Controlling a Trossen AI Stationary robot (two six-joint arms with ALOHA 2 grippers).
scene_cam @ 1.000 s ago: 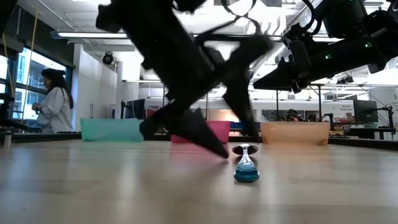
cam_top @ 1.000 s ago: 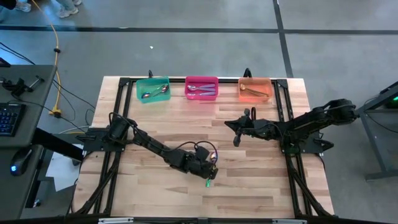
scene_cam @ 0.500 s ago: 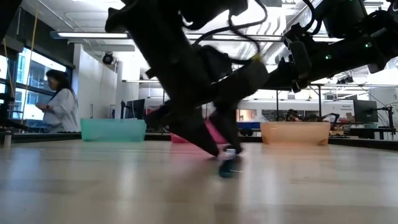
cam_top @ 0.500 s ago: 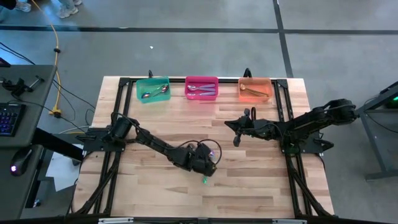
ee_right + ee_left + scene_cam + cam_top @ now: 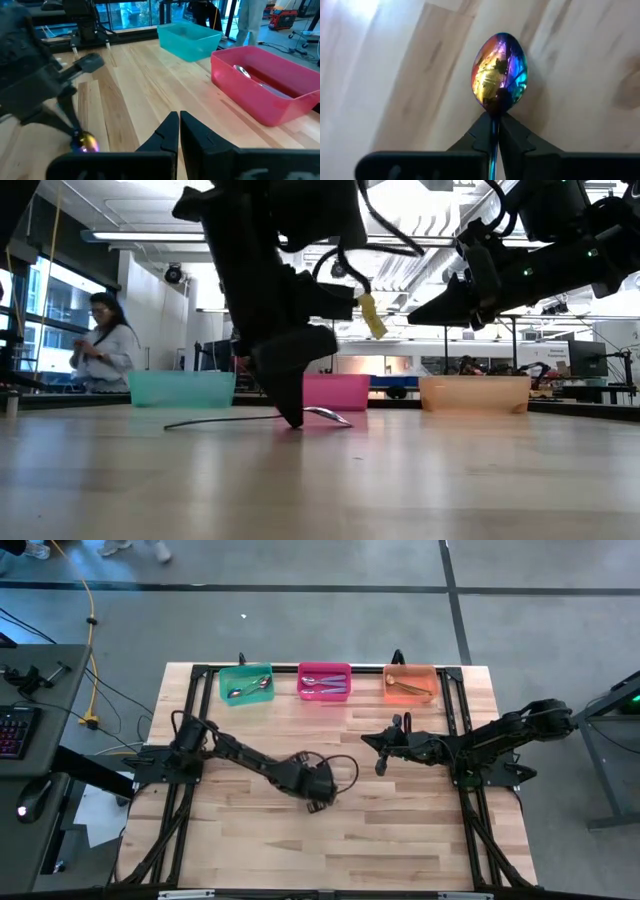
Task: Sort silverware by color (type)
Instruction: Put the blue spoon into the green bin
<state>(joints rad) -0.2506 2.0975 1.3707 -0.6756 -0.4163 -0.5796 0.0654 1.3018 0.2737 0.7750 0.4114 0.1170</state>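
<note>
Spoon point(image 5: 498, 70) (one) in left tool point(image 5: 493, 131), three bins

Spoon point(image 5: 499, 70) handle hidden between claw fingers point(image 5: 475, 137)

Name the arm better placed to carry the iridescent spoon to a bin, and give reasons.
Left. Its end effector is already shut on the iridescent spoon at mid-table. The right end effector hangs shut and empty, apart from it.

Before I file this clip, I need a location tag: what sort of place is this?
Probably a robotics lab: two arms bolted to a wood table, a desk with keyboard beside it, more rigs and a person behind.
</note>
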